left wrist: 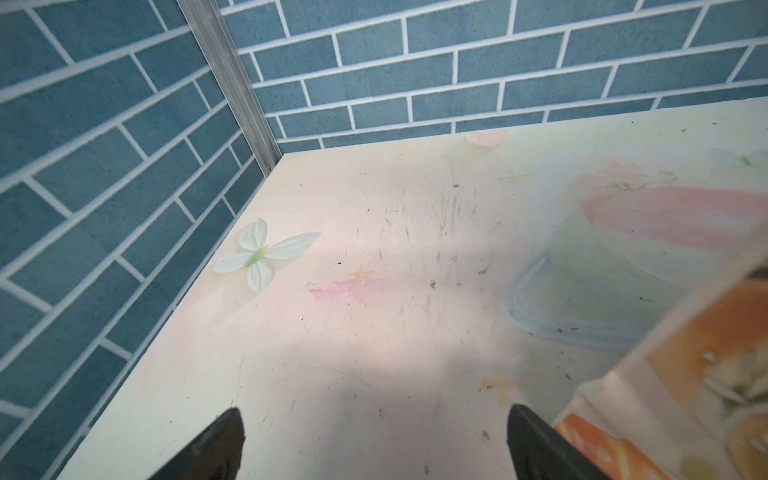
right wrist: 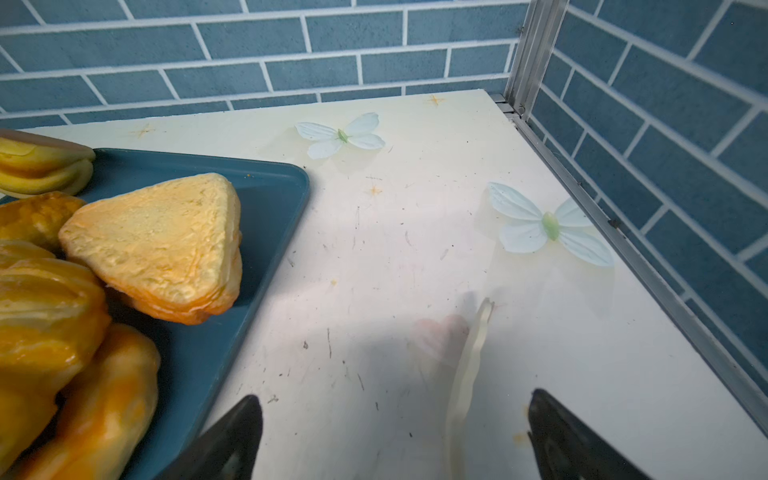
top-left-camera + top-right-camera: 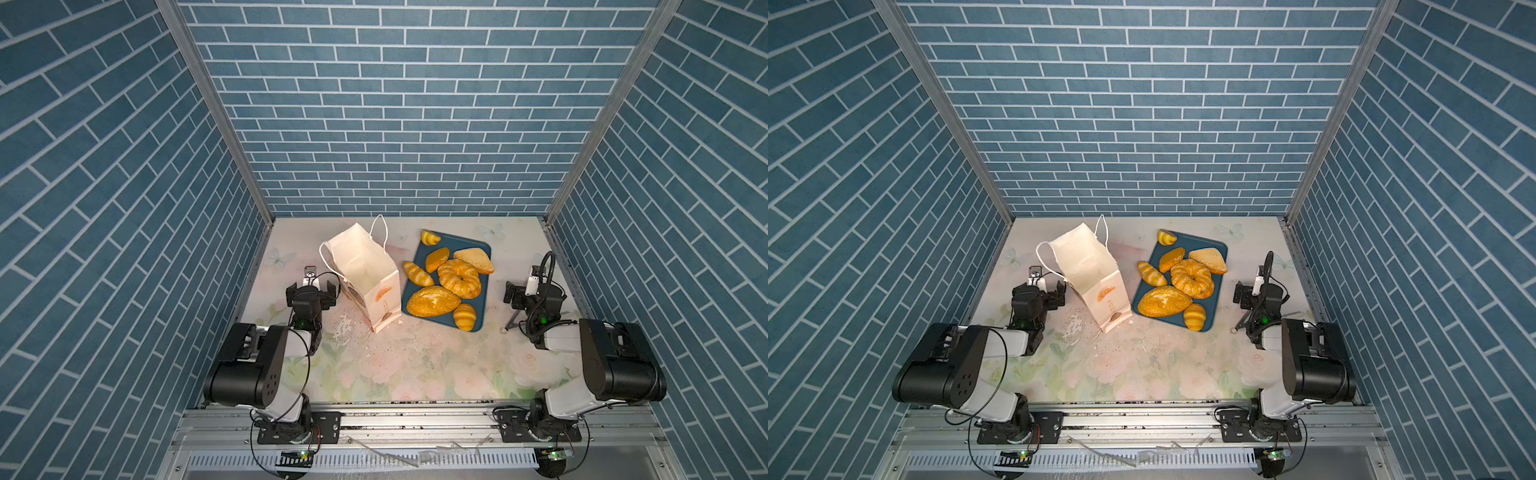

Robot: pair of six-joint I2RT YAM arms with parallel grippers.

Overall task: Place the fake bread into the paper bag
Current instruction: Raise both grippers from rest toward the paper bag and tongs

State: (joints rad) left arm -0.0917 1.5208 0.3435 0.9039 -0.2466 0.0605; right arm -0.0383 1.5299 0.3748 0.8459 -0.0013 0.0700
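The paper bag [image 3: 365, 274] [image 3: 1090, 270] stands at centre-left with its mouth open and its cord handles up. In the left wrist view its printed side [image 1: 685, 374] lies close beside one finger. The fake bread lies on a dark blue tray [image 3: 478, 245]: large oval loaf [image 3: 432, 301], twisted ring [image 3: 459, 277], tan triangle [image 3: 473, 259] [image 2: 158, 241], oval bun [image 3: 437, 258], two striped rolls [image 3: 417, 273] [image 3: 464, 316] and a small croissant [image 3: 430, 237]. My left gripper [image 3: 311, 286] [image 1: 374, 419] is open and empty, just left of the bag. My right gripper [image 3: 534, 287] [image 2: 395, 401] is open and empty, right of the tray.
Blue brick walls close in the floral table [image 3: 415, 365] on three sides. A pale plastic strip [image 2: 469, 374] lies on the table between my right fingers. A thin metal piece [image 3: 512, 323] lies by the right arm. White flecks [image 3: 345, 328] are scattered in front of the bag.
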